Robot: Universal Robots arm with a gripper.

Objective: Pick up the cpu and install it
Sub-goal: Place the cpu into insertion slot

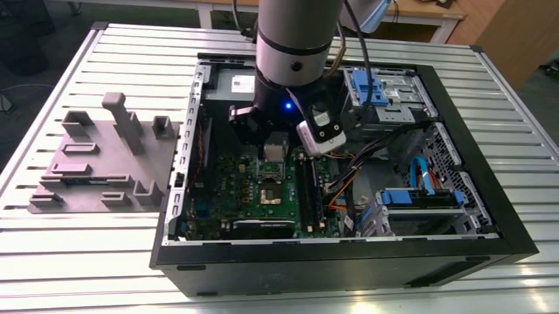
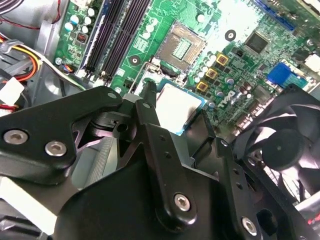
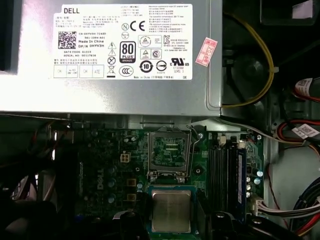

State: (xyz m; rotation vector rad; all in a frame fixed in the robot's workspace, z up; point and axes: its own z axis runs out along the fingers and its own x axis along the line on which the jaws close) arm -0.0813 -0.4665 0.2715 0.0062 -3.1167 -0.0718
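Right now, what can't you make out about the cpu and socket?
- Second wrist view: gripper covers one cpu corner.
- Exterior view: arm blocks the cpu's height above the motherboard.
- First wrist view: socket pins too small; cpu underside faces away.

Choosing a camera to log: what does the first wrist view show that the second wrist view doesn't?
First wrist view: the big grey metal box with its white label. Second wrist view: a black fan and the gripper with its bolted black links. In both wrist views: the cpu, held in the gripper, the empty socket and the green motherboard.
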